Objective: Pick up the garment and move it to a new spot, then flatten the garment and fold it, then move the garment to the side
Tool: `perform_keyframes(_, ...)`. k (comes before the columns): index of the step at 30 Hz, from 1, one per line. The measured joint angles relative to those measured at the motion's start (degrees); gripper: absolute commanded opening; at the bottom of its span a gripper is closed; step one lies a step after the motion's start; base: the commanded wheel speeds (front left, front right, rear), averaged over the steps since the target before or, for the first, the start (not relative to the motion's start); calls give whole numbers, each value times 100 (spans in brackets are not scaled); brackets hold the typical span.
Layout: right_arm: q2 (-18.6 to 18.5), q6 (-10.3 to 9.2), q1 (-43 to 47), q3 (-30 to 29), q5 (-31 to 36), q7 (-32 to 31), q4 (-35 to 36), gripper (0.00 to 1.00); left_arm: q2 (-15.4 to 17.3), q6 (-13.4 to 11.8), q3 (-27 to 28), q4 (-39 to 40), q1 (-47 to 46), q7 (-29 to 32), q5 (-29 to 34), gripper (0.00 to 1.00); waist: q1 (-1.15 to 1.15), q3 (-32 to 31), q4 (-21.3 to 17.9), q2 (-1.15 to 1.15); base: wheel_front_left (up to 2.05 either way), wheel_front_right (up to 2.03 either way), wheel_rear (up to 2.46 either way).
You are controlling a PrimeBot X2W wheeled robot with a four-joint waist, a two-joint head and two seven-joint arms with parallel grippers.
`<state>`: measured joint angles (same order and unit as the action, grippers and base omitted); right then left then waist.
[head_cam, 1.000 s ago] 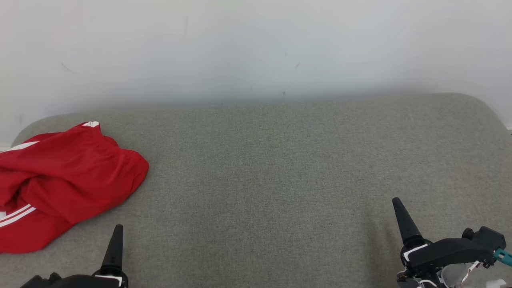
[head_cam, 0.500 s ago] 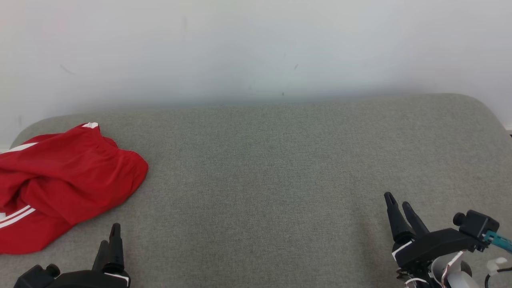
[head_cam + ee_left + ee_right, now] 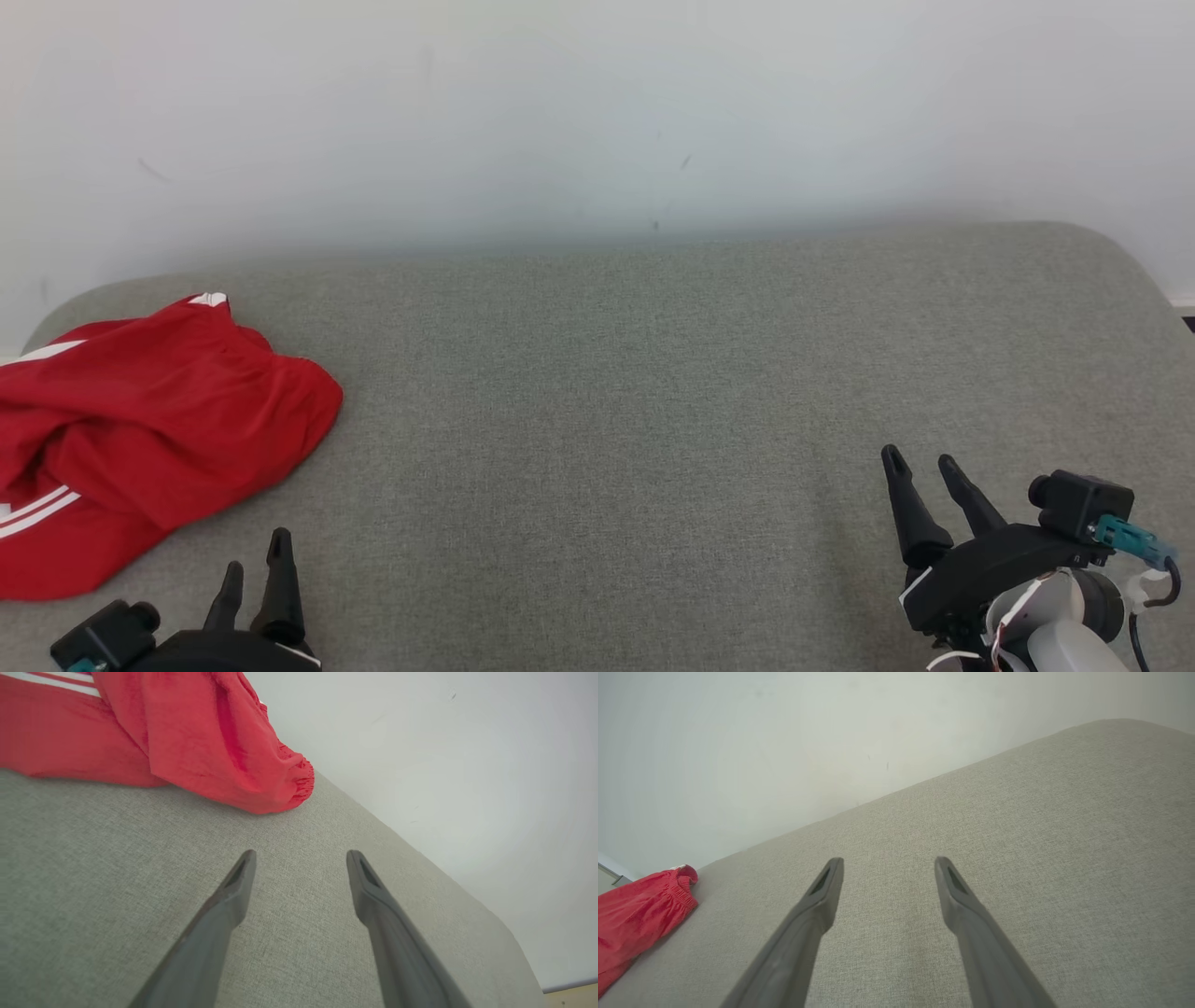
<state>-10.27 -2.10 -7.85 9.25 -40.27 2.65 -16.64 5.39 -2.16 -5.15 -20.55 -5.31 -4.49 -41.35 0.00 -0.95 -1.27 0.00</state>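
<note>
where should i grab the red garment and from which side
Probably the red garment is best taken by its gathered hem, which bulges toward the middle of the grey cushion. It stands up as a thick fold that can be pinched, while the rest lies flatter. Bring the left gripper, open and nearest, in low from the cushion's middle.

Head view: looked forward and down from above the near edge of the grey cushion (image 3: 653,392), facing the white wall (image 3: 597,112) at the far side.
Left wrist view: sat low at near left, tilted, close to the red garment (image 3: 187,732).
Right wrist view: sat low at near right, facing far-left, well apart from the garment.
Shared: cushion, wall and garment in all three.
</note>
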Motion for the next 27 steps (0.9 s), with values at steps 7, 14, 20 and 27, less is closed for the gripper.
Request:
perform_keyframes(7, -36, -107, -1, 41, 584, -21, 10, 100, -20, -90, 34, 54, 0, 20, 601, 100, 0, -22, -28, 0, 0, 0, 0)
perform_keyframes(14, -69, -201, -74, 84, 1224, -65, 38, 100, -40, -196, 35, 131, 0, 43, 1285, 100, 0, -38, -51, 0, 0, 0, 0)
perform_keyframes(20, -97, -294, -103, 141, 1782, -70, 122, 100, -74, -290, 32, 218, 0, 82, 1909, 100, 0, -49, -60, 0, 0, 0, 0)
perform_keyframes(27, -109, -396, -104, 138, 2459, -73, 190, 100, -77, -389, 32, 333, 0, 140, 2608, 100, 0, -55, -73, 0, 0, 0, 0)
